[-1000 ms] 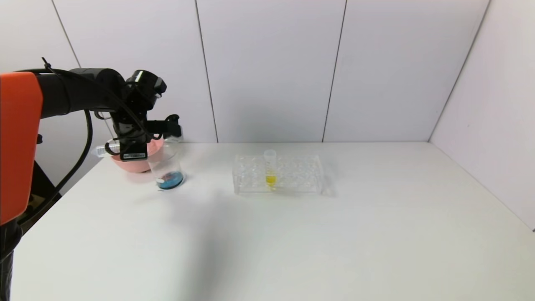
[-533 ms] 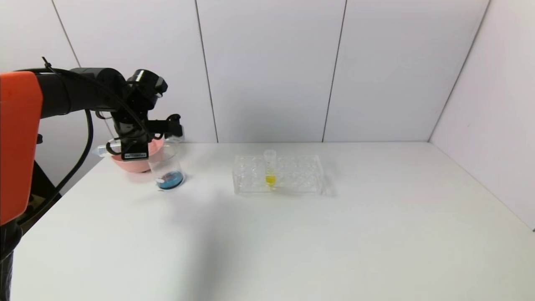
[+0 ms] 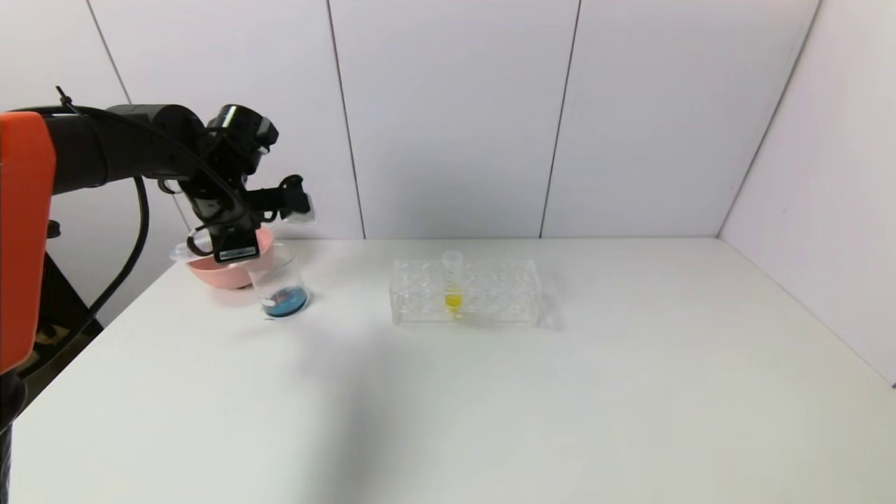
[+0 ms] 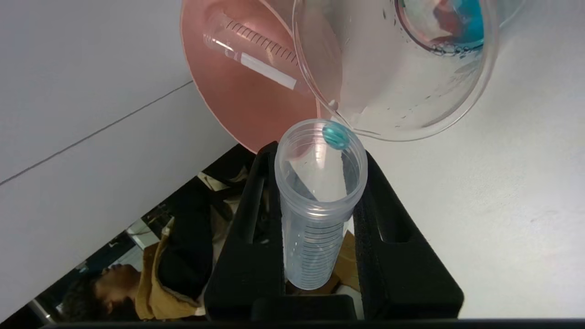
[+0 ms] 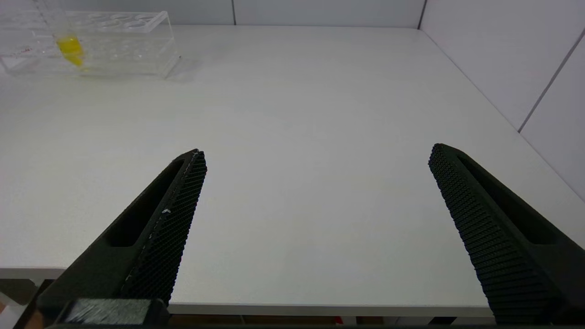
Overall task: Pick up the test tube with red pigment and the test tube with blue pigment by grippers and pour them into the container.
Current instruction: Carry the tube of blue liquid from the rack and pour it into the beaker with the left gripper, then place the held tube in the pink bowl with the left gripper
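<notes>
Pouring looks nearly done, I think. My left gripper point(image 4: 320, 219) is up by the far left edge of the worktop point(image 3: 490, 406), and its black fingers point(image 4: 249, 256) are squeezed tight on the blue test tube point(image 4: 317, 205). That tube is tipped over and almost empty; only one blue drop hangs at its open mouth. The mouth sits just beside the rim of the beaker point(image 3: 278, 283), which holds a small blue pool with a bit of red in it.

The other tube, empty now point(image 4: 256, 50), lies in the pink bowl point(image 3: 220, 273) behind the beaker. I guess that one held the red, so both colours may be in already.

Next I would let the last drop fall, then swing over and put this tube in the bowl too, slowly, so I don't bump the beaker.

The tubes are clear plastic with thin ring marks and a ridged neck. The beaker is clear, smooth and round with a pouring lip. The rack point(image 3: 465, 290) is clear, with one yellow tube point(image 3: 453, 283) standing in it.

My right gripper point(image 5: 315, 219) waits low at the near edge, fingers wide apart, holding nothing.
</notes>
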`<state>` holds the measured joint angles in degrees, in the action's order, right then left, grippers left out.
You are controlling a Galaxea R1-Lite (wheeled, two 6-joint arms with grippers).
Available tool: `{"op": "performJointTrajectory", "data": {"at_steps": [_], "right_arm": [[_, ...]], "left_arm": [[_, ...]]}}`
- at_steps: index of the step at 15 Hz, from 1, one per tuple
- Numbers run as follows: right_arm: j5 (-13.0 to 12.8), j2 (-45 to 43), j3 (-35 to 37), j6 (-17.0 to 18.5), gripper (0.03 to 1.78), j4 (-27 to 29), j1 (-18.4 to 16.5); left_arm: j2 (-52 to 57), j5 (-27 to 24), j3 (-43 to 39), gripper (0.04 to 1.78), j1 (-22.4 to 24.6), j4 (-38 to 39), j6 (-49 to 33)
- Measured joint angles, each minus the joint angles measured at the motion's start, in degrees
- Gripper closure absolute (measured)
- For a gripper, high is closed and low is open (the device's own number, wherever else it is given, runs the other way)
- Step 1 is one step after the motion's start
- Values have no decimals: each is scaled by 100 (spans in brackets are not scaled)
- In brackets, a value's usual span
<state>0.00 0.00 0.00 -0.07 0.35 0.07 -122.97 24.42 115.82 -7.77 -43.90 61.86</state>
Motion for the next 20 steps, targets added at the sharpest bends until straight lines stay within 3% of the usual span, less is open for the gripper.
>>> {"op": "performJointTrajectory", "data": {"at_steps": [7,12,16,20], "right_arm": [[0,0,0,0,4,0,2],[0,0,0,0,4,-2,-2],[0,0,0,0,4,-2,2],[0,0,0,-2,4,-2,-2]], "left_arm": [[296,-835,0,137,22,112,-1298],[507,-987,0,137,123,176,-2492],[666,-1744,2,137,308,263,-3840],[825,-2238,-6,137,545,569,-4593]]}}
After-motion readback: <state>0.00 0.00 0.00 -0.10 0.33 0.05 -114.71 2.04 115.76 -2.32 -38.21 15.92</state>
